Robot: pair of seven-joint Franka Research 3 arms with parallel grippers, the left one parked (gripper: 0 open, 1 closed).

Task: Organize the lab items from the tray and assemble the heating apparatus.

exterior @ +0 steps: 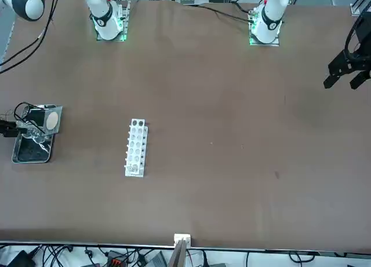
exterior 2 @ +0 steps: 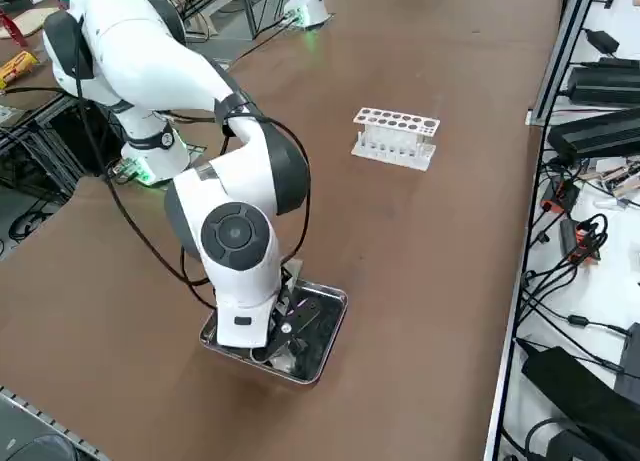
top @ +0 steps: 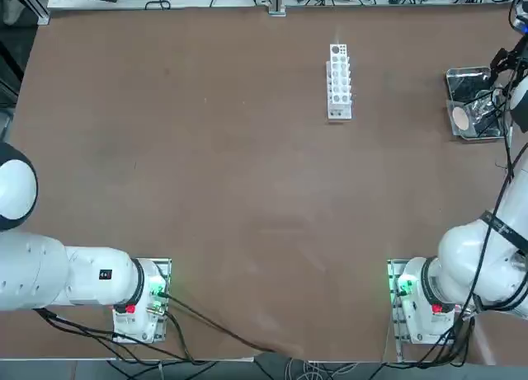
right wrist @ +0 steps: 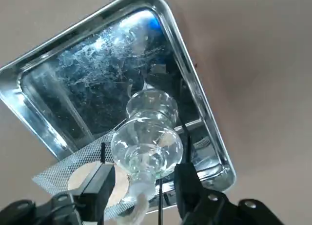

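We see the clear glass burner [right wrist: 146,147] directly between and just ahead of the fingers of the right end effector [right wrist: 145,166], within the tray's outline. Its rounded body narrows to a waist at one end and a slim neck at the other, with a pale, cord-like wick at the neck; bright highlights run over the see-through glass. Our end effector is released: its two black fingers stand apart, with gaps beside the neck.

Under one finger, next to the burner, we find the square grey mesh [right wrist: 63,173], finely woven, with a tan round centre, reaching across the tray's rim. Thin black rods of the wire ring stand [right wrist: 160,200] show close around the glass. Below the end effector is the shiny metal tray [right wrist: 204,103], its bottom dark and reflective. Well apart from the end effector, toward our left, the white holed rack [top: 339,82] stands on the brown counter [top: 206,190].
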